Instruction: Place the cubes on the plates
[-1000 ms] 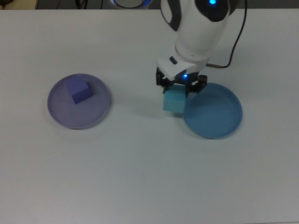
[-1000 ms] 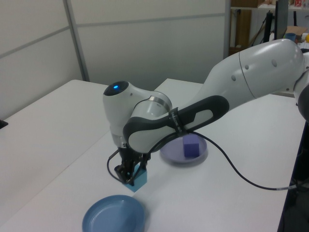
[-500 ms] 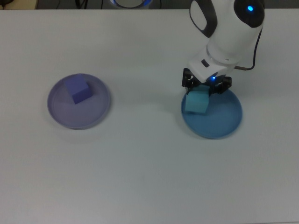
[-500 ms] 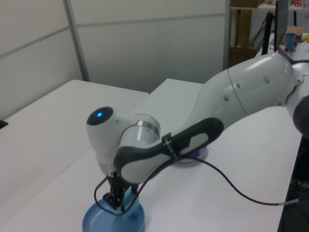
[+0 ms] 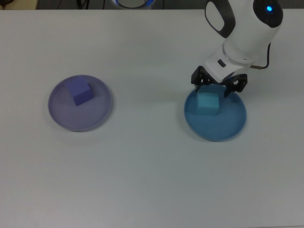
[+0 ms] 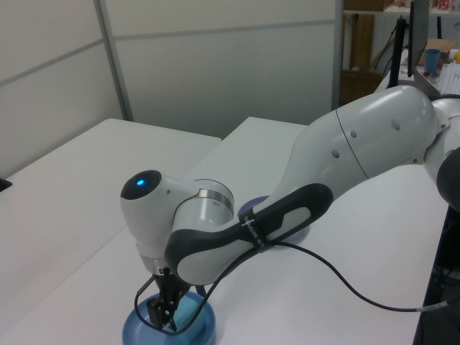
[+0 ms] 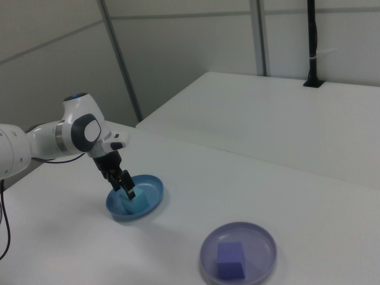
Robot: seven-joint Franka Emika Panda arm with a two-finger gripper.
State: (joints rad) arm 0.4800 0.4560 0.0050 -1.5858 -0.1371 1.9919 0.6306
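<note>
A second ago I held the cyan cube (image 5: 208, 102) just outside the blue plate (image 5: 228, 127); now it sits inside the plate, and my claw (image 5: 219, 86) has let go. In the top view my fingers stand spread wide just above the cube, towards the top view's top, clear of it; the purple cube (image 5: 79, 91) lies on the lavender plate (image 5: 61, 116), well apart on the top view's left. In the left view my arm hides most of the blue plate (image 6: 136, 332); the cyan cube can be made out there, partly behind my fingers. In the right view my claw (image 7: 125, 186) hangs over the blue plate (image 7: 155, 190), the cyan cube (image 7: 141, 203) just below it; the purple cube (image 7: 230, 260) rests in the lavender plate (image 7: 261, 237).
</note>
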